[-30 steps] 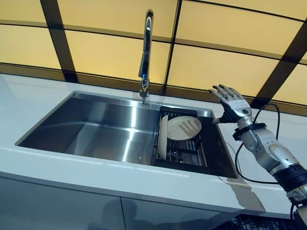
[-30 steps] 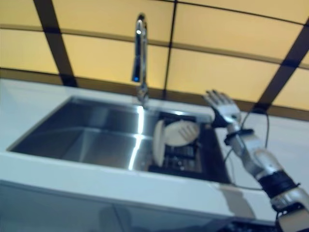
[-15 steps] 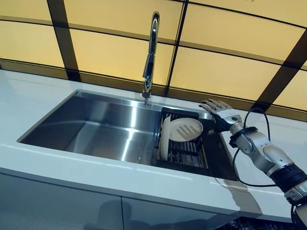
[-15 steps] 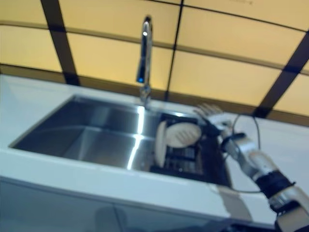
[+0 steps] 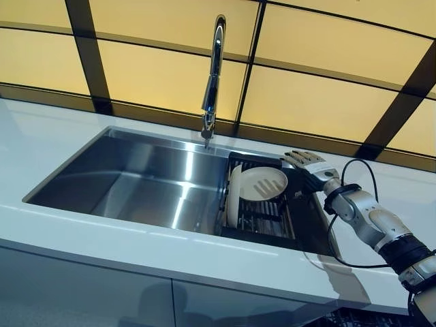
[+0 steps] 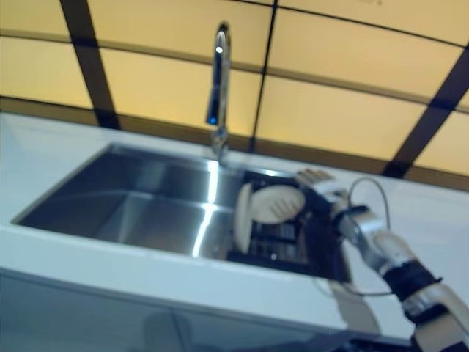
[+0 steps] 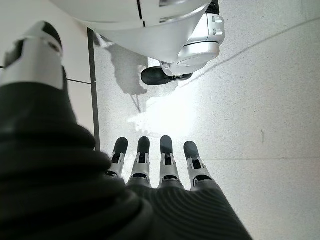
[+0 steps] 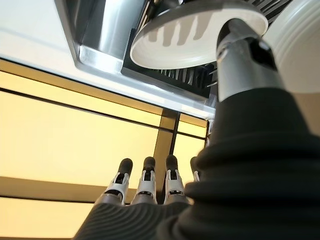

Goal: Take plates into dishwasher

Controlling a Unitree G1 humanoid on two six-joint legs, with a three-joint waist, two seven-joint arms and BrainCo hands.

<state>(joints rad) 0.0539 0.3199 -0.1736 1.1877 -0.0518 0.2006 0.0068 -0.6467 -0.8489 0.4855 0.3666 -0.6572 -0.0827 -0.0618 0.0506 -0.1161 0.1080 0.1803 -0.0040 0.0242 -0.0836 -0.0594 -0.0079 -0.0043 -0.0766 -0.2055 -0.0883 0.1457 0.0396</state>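
Note:
Two white plates stand in a dark rack at the right end of the sink. One plate leans back with its face up. The other plate stands on edge at the rack's left side. My right hand is open, fingers straight, just to the right of the leaning plate and close above its rim. In the right wrist view the leaning plate lies past my thumb, untouched. My left hand is open and shows only in the left wrist view, hanging over the floor.
The steel sink is set into a white counter. A tall tap stands behind it. Yellow wall panels with dark strips rise at the back. A black cable loops beside my right forearm.
My right hand has come down and to the left, from above the counter's back edge to beside the leaning plate. The camera has shifted slightly.

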